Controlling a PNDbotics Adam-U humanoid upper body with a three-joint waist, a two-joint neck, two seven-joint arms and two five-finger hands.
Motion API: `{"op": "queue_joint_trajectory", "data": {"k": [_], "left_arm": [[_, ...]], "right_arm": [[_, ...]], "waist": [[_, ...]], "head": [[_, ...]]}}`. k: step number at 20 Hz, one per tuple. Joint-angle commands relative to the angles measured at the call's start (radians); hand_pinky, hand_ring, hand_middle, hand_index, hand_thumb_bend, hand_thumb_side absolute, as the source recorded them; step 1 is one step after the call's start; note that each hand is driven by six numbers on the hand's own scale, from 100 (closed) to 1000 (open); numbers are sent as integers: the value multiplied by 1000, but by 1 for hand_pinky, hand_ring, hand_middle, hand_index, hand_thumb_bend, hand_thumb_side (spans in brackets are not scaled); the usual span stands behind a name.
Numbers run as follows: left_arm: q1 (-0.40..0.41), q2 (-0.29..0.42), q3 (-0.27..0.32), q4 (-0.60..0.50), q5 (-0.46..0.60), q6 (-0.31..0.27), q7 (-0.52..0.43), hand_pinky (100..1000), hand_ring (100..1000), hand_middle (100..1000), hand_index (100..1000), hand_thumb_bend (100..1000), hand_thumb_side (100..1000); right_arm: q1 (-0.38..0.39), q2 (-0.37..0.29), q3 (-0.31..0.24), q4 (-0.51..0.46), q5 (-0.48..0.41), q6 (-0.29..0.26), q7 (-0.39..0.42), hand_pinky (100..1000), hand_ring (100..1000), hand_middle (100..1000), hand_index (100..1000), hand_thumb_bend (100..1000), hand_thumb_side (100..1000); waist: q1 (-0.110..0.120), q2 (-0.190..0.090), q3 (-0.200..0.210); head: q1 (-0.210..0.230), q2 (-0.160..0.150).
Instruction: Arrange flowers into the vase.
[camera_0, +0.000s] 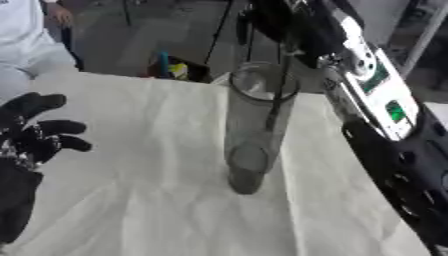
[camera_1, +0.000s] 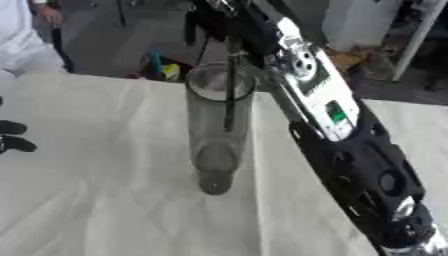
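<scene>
Stem (camera_0: 278, 95) stands inside glass vase (camera_0: 254, 130); right hand (camera_0: 271, 20) unclear, left hand (camera_0: 35, 135) fingers spread.

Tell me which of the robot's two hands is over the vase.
The right hand, reaching in from the upper right above the glass vase with a dark stem in it. The left hand rests open at the left edge.

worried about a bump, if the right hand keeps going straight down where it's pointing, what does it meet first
Most likely the clear vase. The right hand sits above its rim, and a dark stem already hangs down inside. Depth is hard to judge, so rim contact is possible.
</scene>
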Motion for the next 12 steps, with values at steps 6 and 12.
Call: {"op": "queue_joint_trajectory", "data": {"k": [6, 12], "left_arm": [[-13, 3, -11, -13, -2, -1, -8, 649, 728, 818, 898, 156, 1000], [-13, 4, -11, -13, -2, -1, -7, 649, 728, 818, 897, 156, 1000]], "right_arm": [[-6, -30, -7, -21, 34, -62, -31, 408, 154, 100, 182, 100, 771], [0, -35, -2, -27, 88, -93, -7, 473, 213, 144, 253, 100, 786]], "waist": [[-7, 3, 1], [-7, 2, -1]], "head": [[4, -6], [7, -5]]}}
